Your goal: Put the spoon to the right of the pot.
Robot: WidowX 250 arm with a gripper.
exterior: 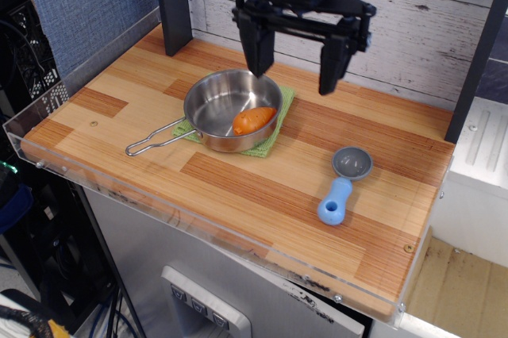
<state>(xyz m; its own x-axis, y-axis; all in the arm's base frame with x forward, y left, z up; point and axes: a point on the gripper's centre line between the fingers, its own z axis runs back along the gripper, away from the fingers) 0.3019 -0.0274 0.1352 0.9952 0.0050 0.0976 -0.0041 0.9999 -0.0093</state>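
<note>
The spoon (342, 184) lies flat on the wooden table, to the right of the pot, its grey bowl toward the back and its light-blue handle toward the front. The shiny steel pot (230, 108) sits on a green cloth (270, 138), its wire handle pointing front-left, with an orange food piece (254, 120) inside. My gripper (294, 74) hangs open and empty above the pot's back right rim, well clear of the spoon.
A dark post (173, 5) stands at the back left and another (476, 60) at the right edge. A white plank wall runs behind. A clear plastic lip (159, 211) rims the table's front and left edges.
</note>
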